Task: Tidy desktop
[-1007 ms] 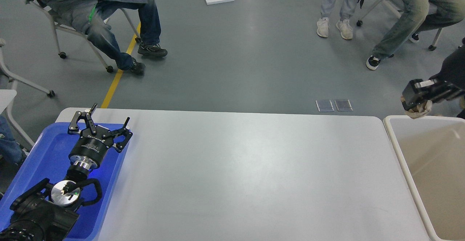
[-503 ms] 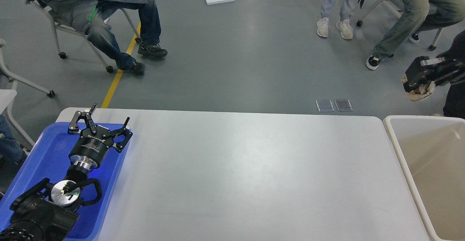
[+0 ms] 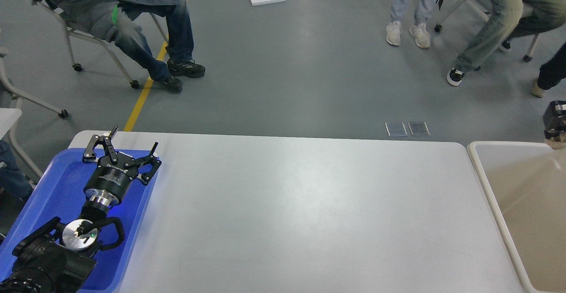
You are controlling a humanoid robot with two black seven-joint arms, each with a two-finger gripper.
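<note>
Left claw (image 3: pixel 126 145) spread wide, empty, over blue tray (image 3: pixel 53 187); right claw's (image 3: pixel 556 123) spread unclear.

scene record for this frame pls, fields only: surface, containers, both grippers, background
desktop: light grey-white, no loose items visible on it
blue tray: at the desktop's left end, under the left arm
beige bin: at the right end
left gripper: open, holding nothing, over the tray's far edge
right gripper: only partly in frame at the right edge, state unclear
background: seated people, yellow floor line
</note>
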